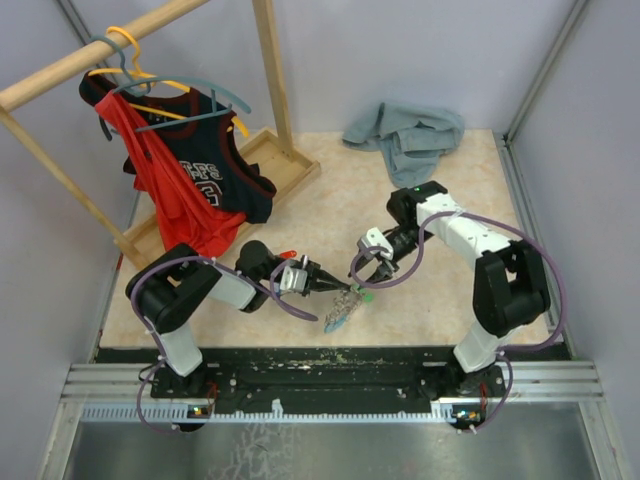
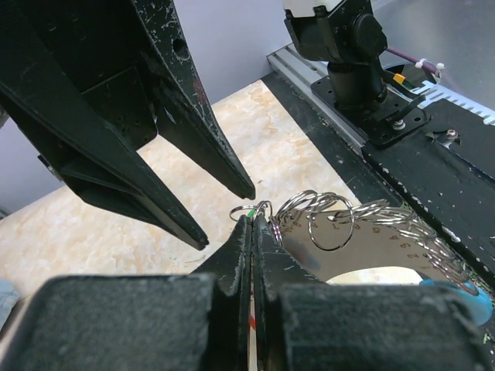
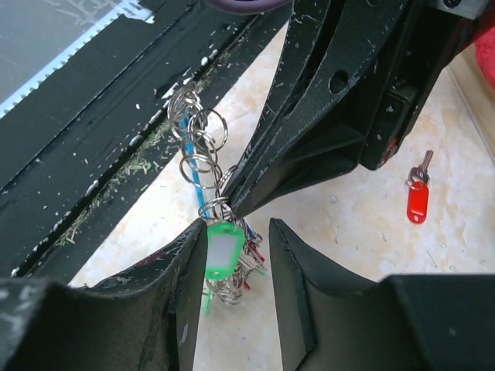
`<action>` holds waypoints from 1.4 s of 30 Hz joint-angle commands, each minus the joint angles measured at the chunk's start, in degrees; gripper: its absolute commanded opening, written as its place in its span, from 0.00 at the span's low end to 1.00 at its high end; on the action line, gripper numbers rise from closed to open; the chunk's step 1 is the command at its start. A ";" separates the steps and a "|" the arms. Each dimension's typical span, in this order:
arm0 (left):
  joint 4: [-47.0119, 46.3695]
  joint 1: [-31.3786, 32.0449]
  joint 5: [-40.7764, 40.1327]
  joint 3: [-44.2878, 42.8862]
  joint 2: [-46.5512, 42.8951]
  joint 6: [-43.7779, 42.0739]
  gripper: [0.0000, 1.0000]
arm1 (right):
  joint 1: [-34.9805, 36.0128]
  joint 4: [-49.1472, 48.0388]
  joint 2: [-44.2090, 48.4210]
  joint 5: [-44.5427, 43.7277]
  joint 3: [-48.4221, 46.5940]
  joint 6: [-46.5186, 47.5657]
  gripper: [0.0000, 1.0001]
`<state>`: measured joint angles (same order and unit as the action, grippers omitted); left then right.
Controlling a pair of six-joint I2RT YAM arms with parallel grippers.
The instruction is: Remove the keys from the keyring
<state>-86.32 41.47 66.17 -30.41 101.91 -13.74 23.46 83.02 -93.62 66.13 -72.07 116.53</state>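
The keyring is a jangly bunch of silvery rings, and my left gripper is shut on one ring of it, holding it well above the table. In the top view the bunch hangs between both grippers. My right gripper is open, its fingers on either side of a green-tagged key that hangs from the bunch close to one finger. More keys dangle below it. A red-tagged key lies apart on the table. In the top view my left gripper meets my right gripper.
A wooden clothes rack with hangers and a red and black jersey stands at the back left. A grey cloth lies at the back. The black front rail runs close beside the bunch. The red-tagged key also shows in the top view.
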 commanded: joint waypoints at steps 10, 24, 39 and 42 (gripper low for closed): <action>-16.24 -0.08 -0.25 0.16 0.06 -1.56 0.00 | 2.41 1.44 -0.49 1.36 -3.24 -1.72 0.27; -16.24 -0.16 -2.80 1.19 -0.65 -2.35 0.00 | 2.64 1.09 1.24 -0.21 -3.42 -2.25 0.00; -16.27 -0.77 -5.94 2.02 -1.71 -1.49 0.00 | 2.64 -1.33 4.25 -2.21 -2.40 -4.41 0.00; -16.25 -0.78 -7.12 2.33 -1.97 -1.22 0.00 | 2.65 -1.81 4.62 -2.28 -2.13 -4.91 0.00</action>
<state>-86.39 41.21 61.10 -28.91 101.23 -15.05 25.65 81.34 -91.81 62.28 -73.30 112.86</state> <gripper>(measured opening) 0.005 0.005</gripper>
